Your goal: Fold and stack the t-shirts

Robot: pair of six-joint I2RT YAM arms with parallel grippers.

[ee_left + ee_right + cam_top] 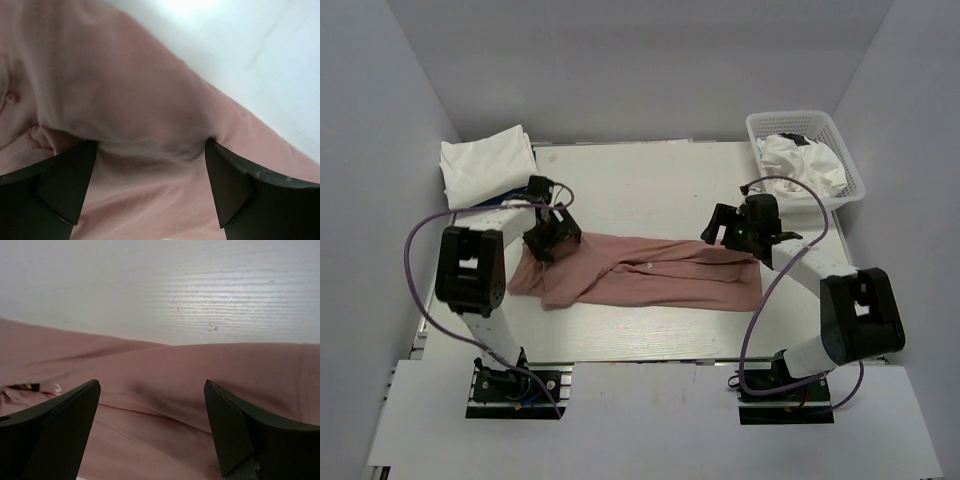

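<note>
A white mesh basket (787, 118) is placed at the far right corner of the table (650, 185), well beyond the right fingers (715, 225). Bare white table is also seen ahead of the left fingers (55, 185). Grey walls (620, 60) are set around it.

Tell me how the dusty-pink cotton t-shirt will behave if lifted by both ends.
Likely floppy: the dusty-pink cotton t-shirt lies wrinkled and bunches between the left fingers, so its middle would probably sag. Probably light, being thin cloth lying flat. Pushed, it would likely crumple rather than slide whole.
</note>
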